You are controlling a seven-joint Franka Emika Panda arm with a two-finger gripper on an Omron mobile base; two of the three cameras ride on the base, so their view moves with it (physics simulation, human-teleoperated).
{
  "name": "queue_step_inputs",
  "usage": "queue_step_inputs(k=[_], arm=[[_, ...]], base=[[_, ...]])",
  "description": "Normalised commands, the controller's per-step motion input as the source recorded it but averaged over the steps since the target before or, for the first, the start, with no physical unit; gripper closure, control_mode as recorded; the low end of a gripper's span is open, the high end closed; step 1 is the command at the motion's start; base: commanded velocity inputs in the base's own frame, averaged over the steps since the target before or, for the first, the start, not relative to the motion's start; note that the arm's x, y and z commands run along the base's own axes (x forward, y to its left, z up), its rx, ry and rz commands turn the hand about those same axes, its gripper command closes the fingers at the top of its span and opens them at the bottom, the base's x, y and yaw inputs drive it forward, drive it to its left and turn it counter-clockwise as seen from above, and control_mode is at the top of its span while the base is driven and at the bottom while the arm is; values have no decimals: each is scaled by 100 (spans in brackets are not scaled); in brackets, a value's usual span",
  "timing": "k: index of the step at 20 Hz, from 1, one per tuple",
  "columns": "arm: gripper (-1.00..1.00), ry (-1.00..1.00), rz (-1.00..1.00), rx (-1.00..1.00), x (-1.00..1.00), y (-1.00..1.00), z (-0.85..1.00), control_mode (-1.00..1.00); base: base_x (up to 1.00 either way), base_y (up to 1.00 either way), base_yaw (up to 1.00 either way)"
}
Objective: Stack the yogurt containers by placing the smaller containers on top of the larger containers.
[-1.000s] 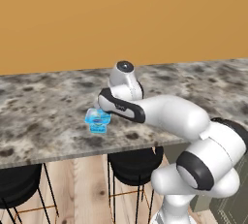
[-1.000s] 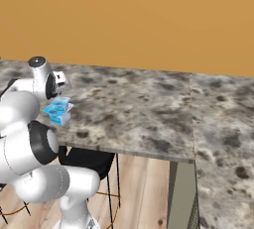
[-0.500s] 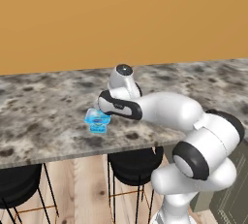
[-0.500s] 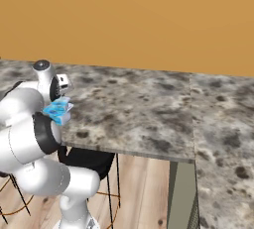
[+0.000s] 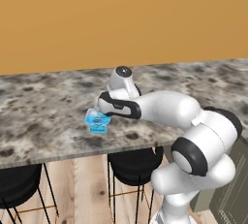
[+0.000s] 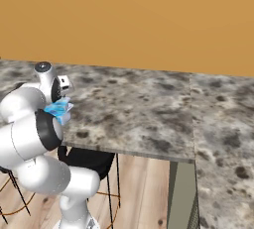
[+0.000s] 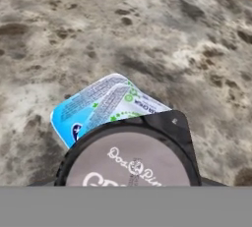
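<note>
Stacking looks close to its last stage. In the hand view a dark round yogurt cup (image 7: 130, 159) with pale lettering on its lid sits low in the frame, right up against the camera, and beyond it, toward the upper left, lies the foil lid of a light-blue yogurt tub (image 7: 101, 104) on the counter. In the left base view the blue tub (image 5: 97, 121) stands left of centre, close to the front edge of the countertop (image 5: 43, 106), with the gripper (image 5: 102, 107) directly over it; whether there are one or two blue containers under it I cannot tell. In the right base view the blue tub (image 6: 59, 109) peeks out at the left edge beside the arm.

From its place between the fingers I judge that the gripper is holding the dark cup, but the fingers themselves are hidden, so I cannot tell the jaws' state for certain. Nor can I tell whether the cup already touches the blue lid or hangs just above it.

Next comes centring the dark cup over the blue lid, lowering it flat, and letting go without nudging the stack toward the edge.

Speckled grey-brown granite forms the counter; behind it rises a plain orange wall (image 5: 121, 19). Black bar stools (image 5: 133, 162) stand beneath, on a pale wood floor (image 6: 144, 188).
</note>
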Motion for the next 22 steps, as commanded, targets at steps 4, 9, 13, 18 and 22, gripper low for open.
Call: queue_step_inputs(k=[4, 9, 13, 18, 22], arm=[[100, 0, 0, 0, 6, 0, -3, -100], [100, 1, 0, 0, 9, 1, -1, -100], [100, 4, 0, 0, 11, 5, -5, -100], [100, 5, 0, 0, 9, 6, -5, -100], [100, 6, 0, 0, 7, 3, -4, -100]], base=[[0, 0, 0], [0, 0, 0], [0, 0, 0], [0, 0, 0], [0, 0, 0]])
